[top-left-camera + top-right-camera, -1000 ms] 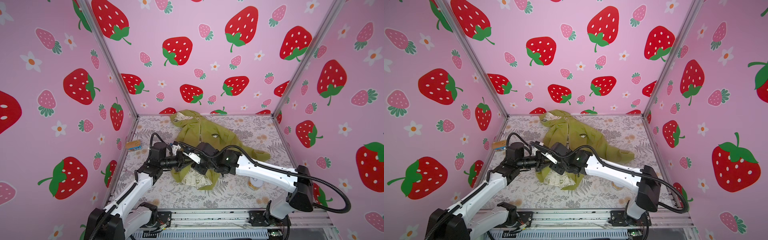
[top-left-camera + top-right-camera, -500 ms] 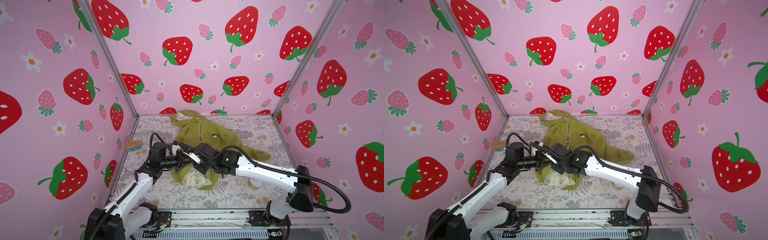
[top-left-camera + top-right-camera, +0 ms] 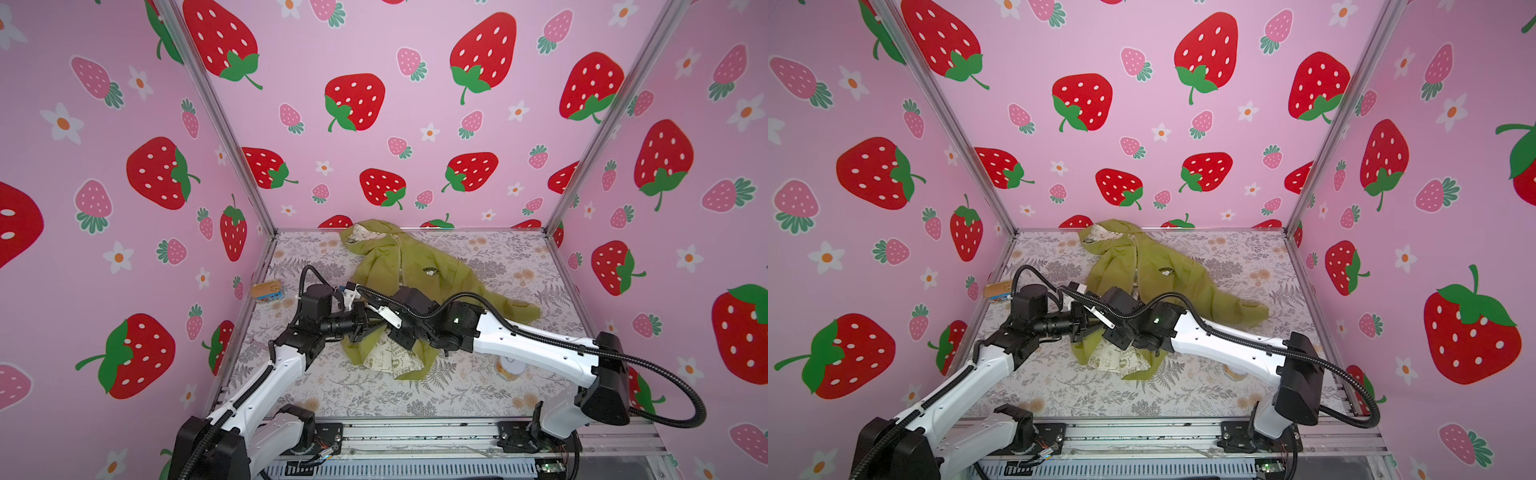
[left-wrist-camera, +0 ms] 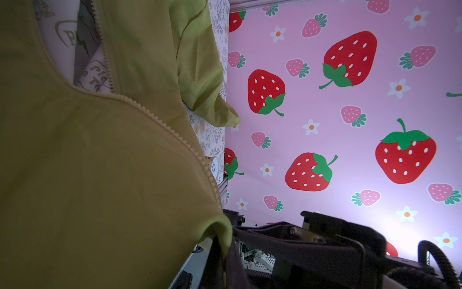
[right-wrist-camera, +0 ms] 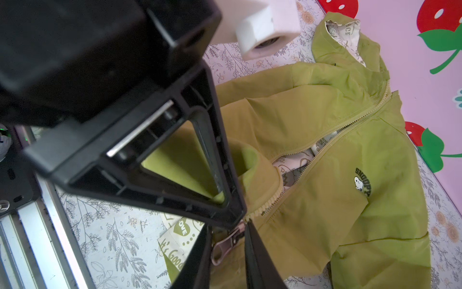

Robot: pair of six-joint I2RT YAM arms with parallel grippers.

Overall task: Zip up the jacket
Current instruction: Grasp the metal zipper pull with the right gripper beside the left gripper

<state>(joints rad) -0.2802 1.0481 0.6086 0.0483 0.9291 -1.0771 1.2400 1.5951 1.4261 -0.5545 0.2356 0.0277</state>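
Here the jacket (image 3: 419,266) lies unzipped on the table (image 3: 519,257), hood toward the back wall. The left gripper (image 5: 238,216) is clamped on its bottom hem. The right gripper (image 5: 226,252) straddles the zipper pull (image 5: 225,244), and I cannot tell whether it grips. A small tin (image 3: 266,291) lies apart, contents hidden.

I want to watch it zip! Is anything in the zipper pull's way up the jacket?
Nothing visible is. The zipper pull sits between the fingers of the right gripper, and the open teeth run bare up the jacket to the hood. The left gripper pinches the jacket beside it.
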